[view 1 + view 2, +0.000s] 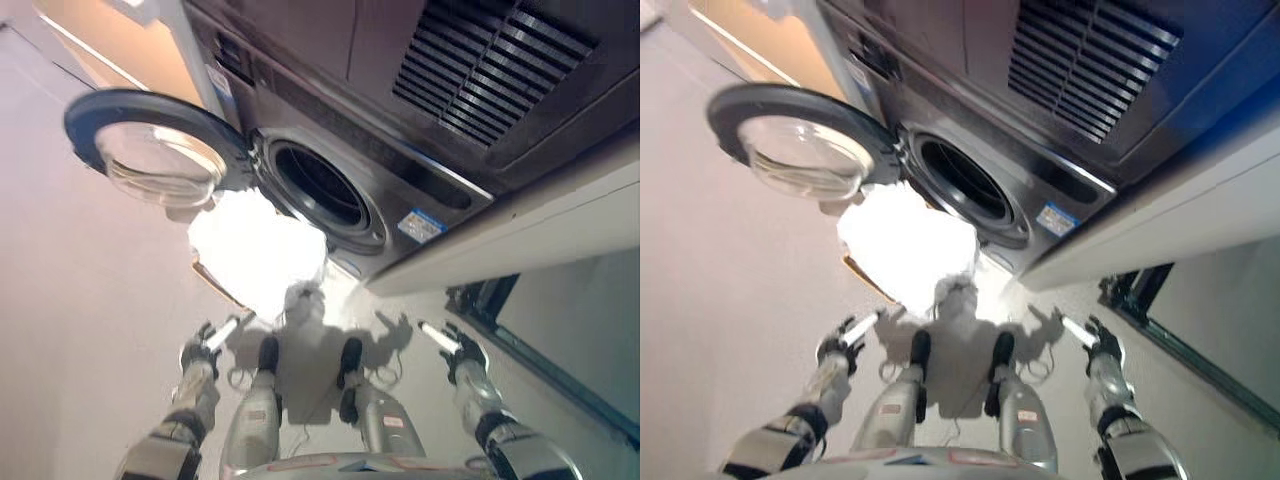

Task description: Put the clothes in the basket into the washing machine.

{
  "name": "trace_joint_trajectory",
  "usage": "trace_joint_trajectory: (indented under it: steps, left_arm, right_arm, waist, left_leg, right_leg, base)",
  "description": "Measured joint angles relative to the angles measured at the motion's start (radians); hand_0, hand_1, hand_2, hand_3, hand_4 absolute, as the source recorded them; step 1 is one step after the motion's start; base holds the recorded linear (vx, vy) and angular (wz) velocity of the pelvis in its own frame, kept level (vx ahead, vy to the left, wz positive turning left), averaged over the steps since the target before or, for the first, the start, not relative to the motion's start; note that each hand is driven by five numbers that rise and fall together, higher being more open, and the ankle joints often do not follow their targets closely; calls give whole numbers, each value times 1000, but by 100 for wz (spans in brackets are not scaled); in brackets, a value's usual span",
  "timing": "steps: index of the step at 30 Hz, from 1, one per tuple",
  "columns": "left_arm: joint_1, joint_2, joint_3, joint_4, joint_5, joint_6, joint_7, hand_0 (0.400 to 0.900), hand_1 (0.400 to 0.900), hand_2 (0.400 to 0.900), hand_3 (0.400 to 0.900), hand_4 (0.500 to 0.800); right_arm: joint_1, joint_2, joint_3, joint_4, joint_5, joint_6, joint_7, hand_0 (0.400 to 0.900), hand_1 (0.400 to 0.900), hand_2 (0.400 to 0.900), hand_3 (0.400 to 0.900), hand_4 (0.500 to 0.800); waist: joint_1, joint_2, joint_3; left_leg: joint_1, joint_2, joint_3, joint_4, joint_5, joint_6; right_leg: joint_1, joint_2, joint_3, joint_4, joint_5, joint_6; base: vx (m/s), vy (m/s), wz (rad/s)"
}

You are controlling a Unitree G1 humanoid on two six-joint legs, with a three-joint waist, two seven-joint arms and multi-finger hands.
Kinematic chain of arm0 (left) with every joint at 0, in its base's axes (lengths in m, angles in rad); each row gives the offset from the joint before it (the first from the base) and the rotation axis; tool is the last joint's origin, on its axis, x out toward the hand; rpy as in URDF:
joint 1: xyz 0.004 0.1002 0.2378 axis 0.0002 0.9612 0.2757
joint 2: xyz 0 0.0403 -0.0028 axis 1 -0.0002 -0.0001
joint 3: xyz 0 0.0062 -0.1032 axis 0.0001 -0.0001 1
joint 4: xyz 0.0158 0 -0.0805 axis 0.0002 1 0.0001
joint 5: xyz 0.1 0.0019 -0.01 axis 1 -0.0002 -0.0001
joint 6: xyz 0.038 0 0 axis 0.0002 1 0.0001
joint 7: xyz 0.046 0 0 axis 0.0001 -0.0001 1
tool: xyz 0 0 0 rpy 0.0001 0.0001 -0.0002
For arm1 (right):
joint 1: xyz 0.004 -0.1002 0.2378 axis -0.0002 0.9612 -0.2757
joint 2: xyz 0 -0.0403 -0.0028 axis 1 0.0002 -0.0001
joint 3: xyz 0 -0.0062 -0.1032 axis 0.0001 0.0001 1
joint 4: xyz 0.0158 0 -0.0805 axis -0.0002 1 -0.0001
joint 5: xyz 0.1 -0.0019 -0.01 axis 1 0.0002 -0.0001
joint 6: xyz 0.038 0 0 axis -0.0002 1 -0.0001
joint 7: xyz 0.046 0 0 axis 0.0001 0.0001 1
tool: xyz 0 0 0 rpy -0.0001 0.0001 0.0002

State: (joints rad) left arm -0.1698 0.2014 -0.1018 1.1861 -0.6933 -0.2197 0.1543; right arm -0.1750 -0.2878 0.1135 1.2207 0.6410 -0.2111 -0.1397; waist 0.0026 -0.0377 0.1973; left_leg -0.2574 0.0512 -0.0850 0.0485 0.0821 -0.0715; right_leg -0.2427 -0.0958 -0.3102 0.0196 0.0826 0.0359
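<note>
- The washer [400,190] stands ahead, dark grey, with its round door [150,145] swung wide open toward the robot's left.
- The drum opening [320,185] is uncovered and dark inside; I cannot tell what, if anything, lies in it.
- A small blue-and-white label [420,225] sits on the washer front, to the right of and below the opening.
- A vent grille [490,65] with dark slats shows on the unit above the washer.
- The basket [222,280] sits on the floor [80,330] just below the opening and the door; only a brown edge of it shows at its near left side.
- The clothes [258,250] fill the basket as a bright white heap, so washed out that no single garment can be told apart.
- The left hand [205,345] hangs low at the left, over the floor, near the basket's edge but apart from it; its fingers [224,331] are fairly straight and loose, holding nothing.
- The right hand [458,350] hangs low at the right, well apart from the basket, fingers likewise straight and relaxed, empty, a white tip pointing toward the washer.
- A dark-framed panel [530,340] lies along the floor at the far right, beside a pale wall or cabinet [540,230].
</note>
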Motion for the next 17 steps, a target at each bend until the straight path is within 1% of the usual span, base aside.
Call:
trace_joint_trajectory:
  steps: [1,3,4,5,6,7,9,11,13,14,17]
  left_arm:
    - [44,-7,1,-9,13,-5,-12,900,900,900,900,800]
    - [87,-29,1,6,29,-5,-32,900,900,900,900,800]
    - [107,-39,0,8,29,-5,-42,900,900,900,900,800]
    - [128,-43,-2,11,45,-4,-57,900,900,900,900,800]
    - [139,-43,-3,16,59,-2,-81,900,900,900,900,800]
    - [161,-43,1,14,59,10,-125,900,900,900,900,800]
    - [184,-42,2,58,60,23,-189,900,900,900,900,800]
    - [205,-40,1,83,68,40,-232,900,900,900,900,800]
    - [230,-36,1,99,92,44,-257,900,900,900,900,800]
    - [239,-34,1,105,107,45,-261,900,900,900,900,800]
    - [252,-33,1,106,134,45,-261,900,900,900,900,800]
  right_arm:
    - [35,3,-9,-5,-7,-1,9,900,900,900,900,800]
    - [93,9,-21,0,-25,1,22,900,900,900,900,800]
    - [120,10,-22,2,-32,1,29,900,900,900,900,800]
    - [142,11,-24,5,-36,2,40,900,900,900,900,800]
    - [157,13,-25,9,-39,4,49,900,900,900,900,800]
    - [175,14,-30,5,-47,7,64,900,900,900,900,800]
    - [211,15,-32,14,-69,12,86,900,900,900,900,800]
    - [256,22,-32,24,-91,24,113,900,900,900,900,800]
    - [286,33,-32,33,-114,35,133,900,900,900,900,800]
    - [298,38,-32,34,-118,40,140,900,900,900,900,800]
    - [310,40,-31,34,-133,43,148,900,900,900,900,800]
  waist:
    - [4,6,-10]
    - [12,18,-55]
    - [16,24,-82]
    - [21,28,-90]
    - [20,32,-100]
    - [20,34,-113]
    - [21,37,-136]
    - [18,32,-171]
    - [20,24,-195]
    - [17,23,-203]
    - [18,22,-212]
  left_leg:
    - [30,1,-6,-7,0,-1]
    - [61,1,-17,-16,-11,-10]
    - [65,0,-22,-19,-11,-9]
    - [79,1,-25,-19,-12,-8]
    - [93,0,-27,-20,-13,-7]
    - [107,0,-28,-23,-14,-6]
    - [134,-2,-32,-32,-15,-4]
    - [155,-2,-38,-42,-14,-5]
    - [178,-1,-45,-55,-14,-5]
    - [180,-2,-48,-53,-14,-5]
    - [189,-2,-50,-54,-11,-3]
  right_leg:
    - [36,2,-7,-13,0,1]
    - [80,5,-23,-37,-4,3]
    - [87,4,-31,-39,-6,1]
    - [103,5,-34,-41,-7,1]
    - [118,5,-33,-44,-9,0]
    - [135,5,-35,-50,-9,0]
    - [172,3,-47,-61,-9,1]
    - [200,3,-63,-74,-10,2]
    - [222,1,-73,-71,-17,9]
    - [231,0,-84,-70,-20,10]
    - [236,-3,-87,-69,-24,11]
  base:
    - [59,-27,22]
    - [34,-11,15]
    - [30,-2,7]
    - [50,5,9]
    - [67,19,10]
    - [77,24,15]
    - [74,25,19]
    - [49,29,20]
    - [21,26,20]
    - [15,22,13]
    - [21,8,3]
